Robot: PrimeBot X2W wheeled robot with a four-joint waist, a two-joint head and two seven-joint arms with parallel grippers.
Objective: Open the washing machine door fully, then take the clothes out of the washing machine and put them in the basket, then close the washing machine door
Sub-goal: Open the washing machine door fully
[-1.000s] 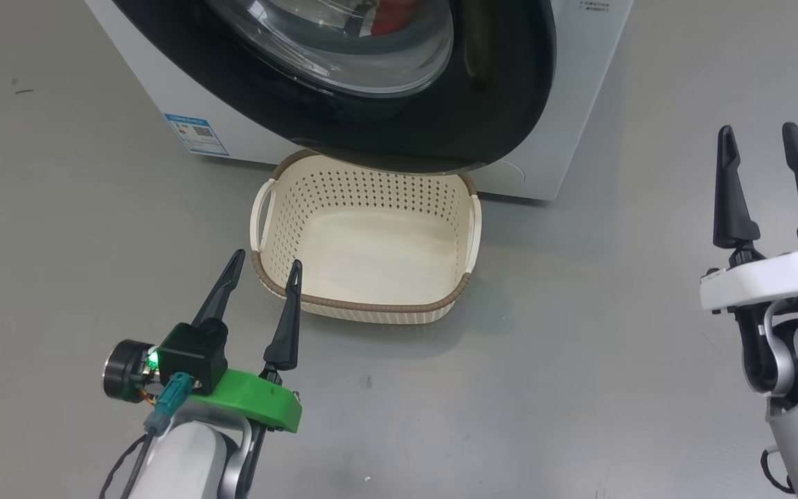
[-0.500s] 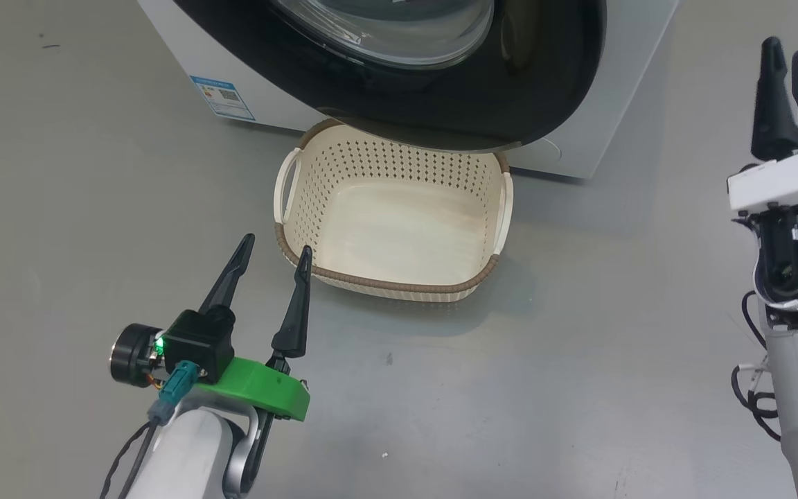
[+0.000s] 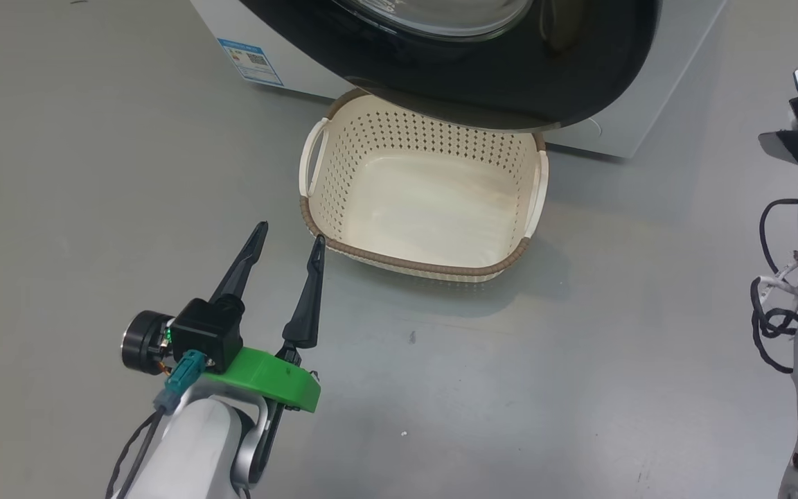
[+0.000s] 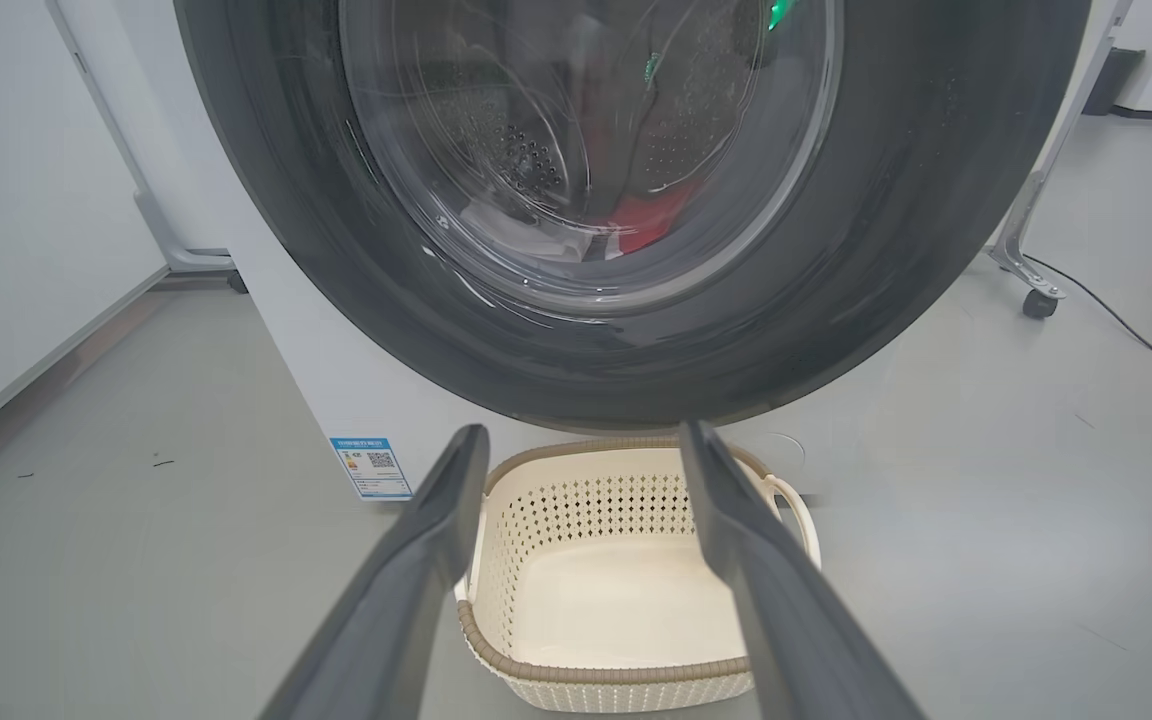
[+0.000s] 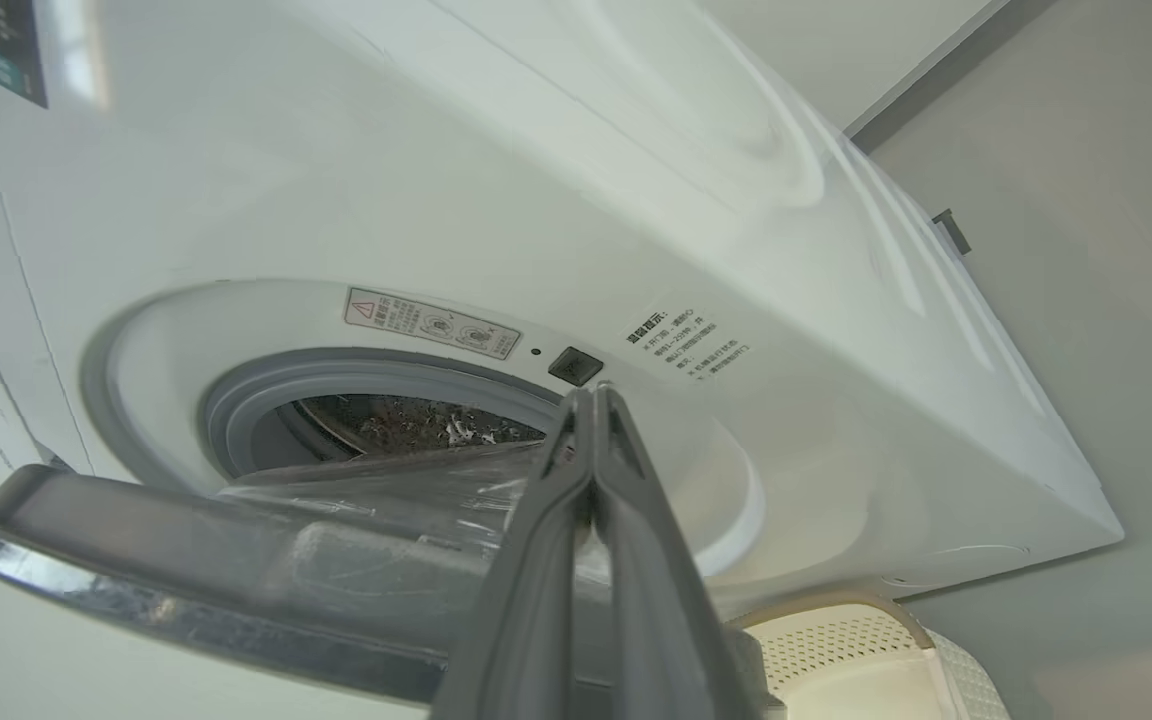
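Head camera has swung, so your big white front-loading washing machine (image 5: 636, 200), its ajar black-rimmed round glass door (image 3: 510, 83) and the cream perforated plastic basket (image 3: 413, 265) under it sit further right, red-and-white fabric clothes (image 4: 641, 220) inside, left gripper (image 3: 291, 232) spread, right gripper (image 5: 591, 395) raised, pinched empty.

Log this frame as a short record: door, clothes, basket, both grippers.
door: washing machine door ajar, not fully open
clothes: red and white clothes inside the drum
basket: basket empty, on the floor under the door's rim
left gripper: left gripper open, empty, beside the basket's corner
right gripper: right gripper shut, pointing into the gap between door and washing machine
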